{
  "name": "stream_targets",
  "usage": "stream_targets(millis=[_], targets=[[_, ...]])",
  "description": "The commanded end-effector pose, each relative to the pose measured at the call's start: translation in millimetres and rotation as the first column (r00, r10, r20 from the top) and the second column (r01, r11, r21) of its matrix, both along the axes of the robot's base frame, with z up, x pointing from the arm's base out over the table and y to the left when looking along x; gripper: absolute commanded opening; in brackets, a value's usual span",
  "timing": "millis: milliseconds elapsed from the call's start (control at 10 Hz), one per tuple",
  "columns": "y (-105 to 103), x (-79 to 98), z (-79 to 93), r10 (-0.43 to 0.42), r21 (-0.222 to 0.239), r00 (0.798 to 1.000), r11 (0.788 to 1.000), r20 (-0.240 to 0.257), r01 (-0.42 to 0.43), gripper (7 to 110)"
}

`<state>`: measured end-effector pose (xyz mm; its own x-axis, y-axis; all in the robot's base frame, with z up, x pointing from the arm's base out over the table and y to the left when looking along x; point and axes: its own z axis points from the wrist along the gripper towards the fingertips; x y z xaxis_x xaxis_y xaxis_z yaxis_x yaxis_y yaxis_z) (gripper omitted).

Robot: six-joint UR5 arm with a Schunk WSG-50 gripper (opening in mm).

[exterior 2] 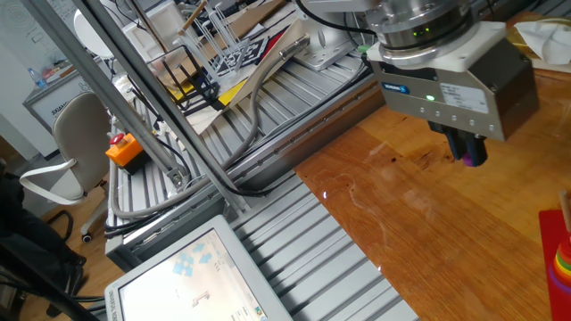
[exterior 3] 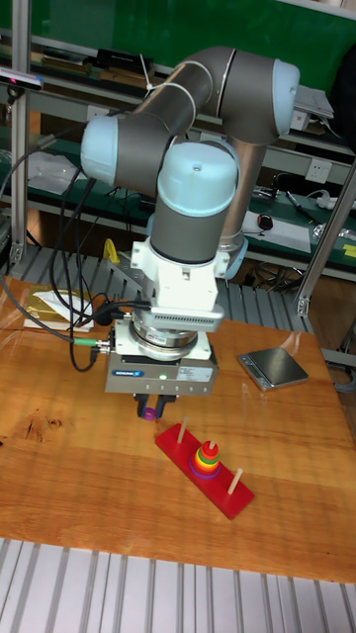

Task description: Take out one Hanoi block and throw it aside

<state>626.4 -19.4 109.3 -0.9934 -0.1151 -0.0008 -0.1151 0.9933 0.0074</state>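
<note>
The Hanoi block (exterior 2: 468, 161) is a tiny purple piece pinched between the dark fingertips of my gripper (exterior 2: 467, 157), which is shut on it. In the tall fixed view the block (exterior 3: 148, 412) pokes out under the gripper (exterior 3: 150, 406), low over the wooden table (exterior 3: 69, 465) and just left of the red peg base (exterior 3: 229, 492). The stacked rainbow rings (exterior 3: 206, 458) sit on the middle peg. In the fixed view the rings (exterior 2: 562, 263) and the red base (exterior 2: 551, 230) show only at the right edge.
A flat grey scale (exterior 3: 275, 367) lies on the wood behind the peg base. Left of the wooden top (exterior 2: 419, 232) are ribbed aluminium rails (exterior 2: 294, 241), a screen (exterior 2: 183, 281), cables, an orange stop button (exterior 2: 123, 150) and an office chair (exterior 2: 76, 152).
</note>
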Motion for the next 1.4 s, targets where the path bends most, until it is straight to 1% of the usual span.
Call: stream_targets(millis=[0, 200, 800, 1000, 1300], targets=[[-12.4, 0.9, -7.8, -0.048, -0.004, 0.999, 0.999, 0.013, 0.049, 7], [-15.7, 0.0, -12.5, -0.067, -0.007, 0.998, 0.998, 0.016, 0.067, 7], [-15.3, -1.7, -13.0, -0.064, -0.006, 0.998, 0.998, 0.008, 0.064, 7], [-14.2, 2.1, -18.9, -0.068, -0.004, 0.998, 0.998, 0.011, 0.068, 7], [-5.8, 5.5, -28.9, -0.075, 0.023, 0.997, 0.997, 0.008, 0.075, 7]])
